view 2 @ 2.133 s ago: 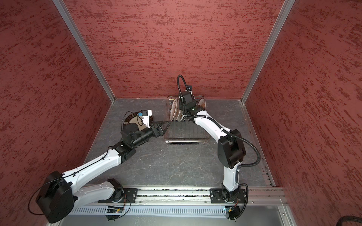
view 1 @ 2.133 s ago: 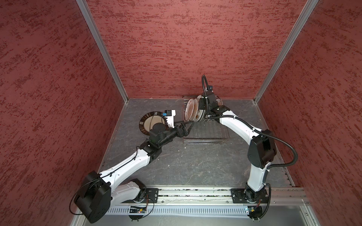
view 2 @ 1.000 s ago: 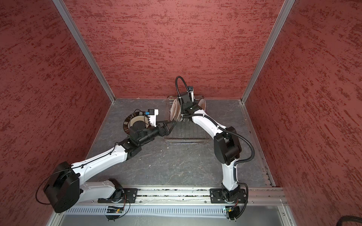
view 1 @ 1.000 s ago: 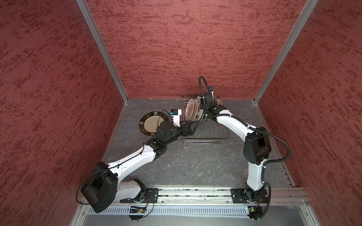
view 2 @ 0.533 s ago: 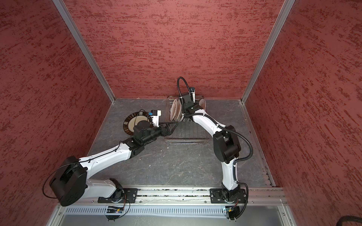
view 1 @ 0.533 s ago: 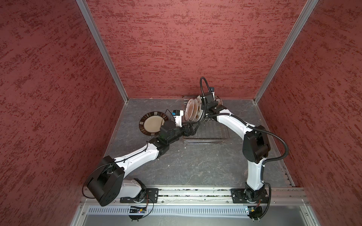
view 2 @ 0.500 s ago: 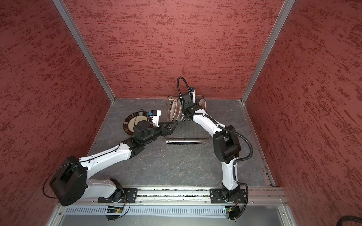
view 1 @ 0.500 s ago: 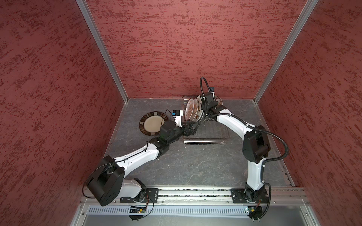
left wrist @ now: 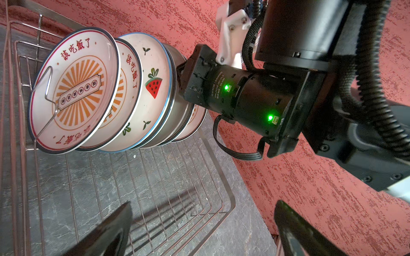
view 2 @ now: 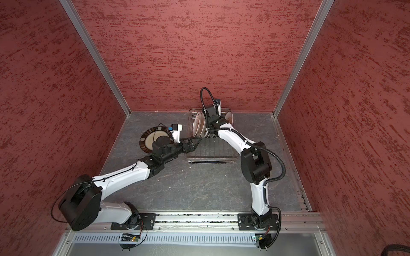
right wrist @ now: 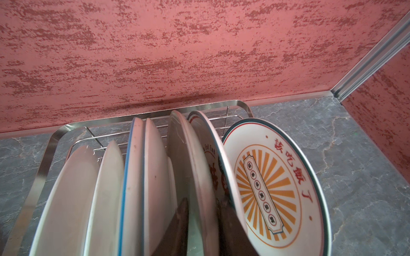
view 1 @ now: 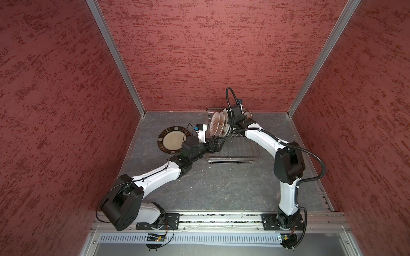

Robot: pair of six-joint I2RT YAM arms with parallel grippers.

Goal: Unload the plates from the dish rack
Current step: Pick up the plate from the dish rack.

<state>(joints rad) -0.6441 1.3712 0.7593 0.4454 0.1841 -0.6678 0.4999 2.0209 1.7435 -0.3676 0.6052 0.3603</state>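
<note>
you had red characters 該吃飯了 on the front sunburst plate (left wrist: pixel 75 93) in the left wrist view, and also on the tilted sunburst plate (right wrist: pixel 273 188) in the right wrist view; the black motor housing (left wrist: pixel 221 88) read damiao (its finer print was unreadable).

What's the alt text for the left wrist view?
Upright plates stand in a row in the wire dish rack, a sunburst plate nearest the camera and a watermelon plate farther back, with the right arm at the row's far end. The left claw is wide open, empty, over the rack's bare floor.
</note>
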